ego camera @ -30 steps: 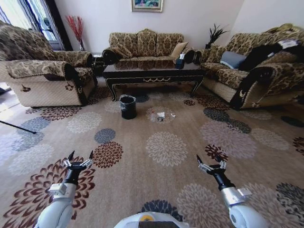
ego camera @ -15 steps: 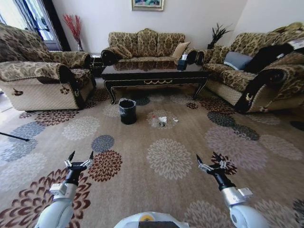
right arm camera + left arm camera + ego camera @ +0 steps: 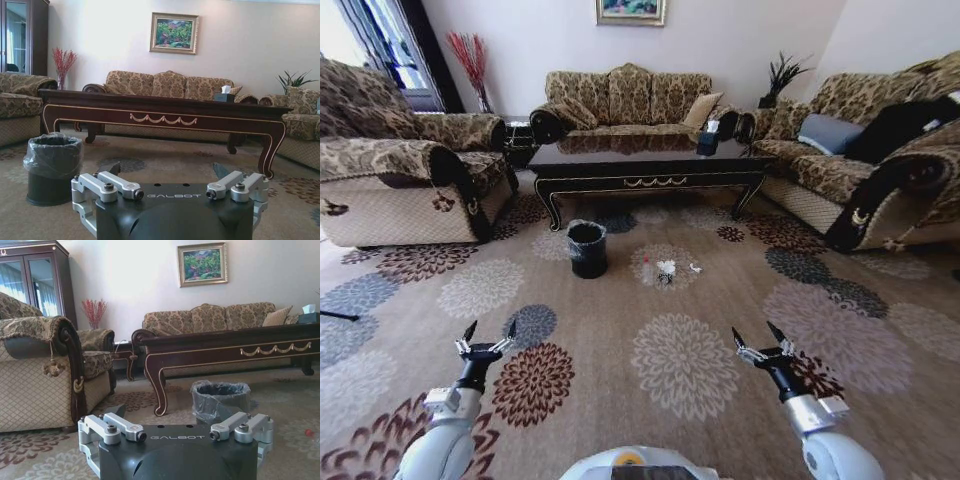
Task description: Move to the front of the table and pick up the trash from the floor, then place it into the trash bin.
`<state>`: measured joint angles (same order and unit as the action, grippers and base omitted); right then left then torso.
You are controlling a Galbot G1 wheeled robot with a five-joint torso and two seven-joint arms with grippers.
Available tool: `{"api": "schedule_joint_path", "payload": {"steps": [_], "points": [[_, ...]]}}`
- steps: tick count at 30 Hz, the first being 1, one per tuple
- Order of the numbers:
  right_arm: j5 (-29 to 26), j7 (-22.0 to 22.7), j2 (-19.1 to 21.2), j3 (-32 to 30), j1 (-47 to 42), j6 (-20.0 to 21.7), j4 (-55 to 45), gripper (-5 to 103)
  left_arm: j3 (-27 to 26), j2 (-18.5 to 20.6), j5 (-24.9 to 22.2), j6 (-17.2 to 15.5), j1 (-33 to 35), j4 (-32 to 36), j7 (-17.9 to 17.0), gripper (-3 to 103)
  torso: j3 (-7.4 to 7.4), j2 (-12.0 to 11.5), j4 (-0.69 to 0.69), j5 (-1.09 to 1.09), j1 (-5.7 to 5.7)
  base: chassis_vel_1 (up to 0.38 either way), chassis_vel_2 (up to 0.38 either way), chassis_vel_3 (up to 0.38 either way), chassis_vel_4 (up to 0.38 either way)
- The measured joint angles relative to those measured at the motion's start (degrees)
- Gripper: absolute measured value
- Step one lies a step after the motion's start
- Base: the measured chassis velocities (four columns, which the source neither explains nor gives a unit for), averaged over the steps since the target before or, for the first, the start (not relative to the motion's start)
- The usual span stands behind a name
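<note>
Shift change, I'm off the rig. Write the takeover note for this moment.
Left gripper: open, empty, held low over the carpet.
Right gripper: open, empty, same pose on its side.
Trash: bottle, paper wad and scrap lie on the carpet in front of the table, all far ahead of both grippers.
Trash bin: upright on the carpet, to the left of the trash.
Done: nothing picked up.
Left: close the gap to the table, pick up each piece, drop it in the bin.

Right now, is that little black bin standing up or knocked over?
Upright: the trash bin stands on the carpet, mouth up, its clear liner around the rim.
</note>
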<state>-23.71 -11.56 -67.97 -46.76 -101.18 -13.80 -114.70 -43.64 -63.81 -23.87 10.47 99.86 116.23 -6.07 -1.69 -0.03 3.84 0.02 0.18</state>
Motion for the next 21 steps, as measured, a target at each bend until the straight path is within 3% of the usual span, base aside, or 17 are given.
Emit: {"api": "schedule_joint_path", "payload": {"steps": [21], "points": [[0.54, 0.07, -0.11, 0.51, -0.09, 0.03, -0.17, 100, -0.44, -0.37, -0.17, 0.36, 0.66, -0.29, -0.05, 100, -0.02, 0.01, 0.0, -0.02, 0.0, -0.192, 0.204, 0.197, -0.2]]}}
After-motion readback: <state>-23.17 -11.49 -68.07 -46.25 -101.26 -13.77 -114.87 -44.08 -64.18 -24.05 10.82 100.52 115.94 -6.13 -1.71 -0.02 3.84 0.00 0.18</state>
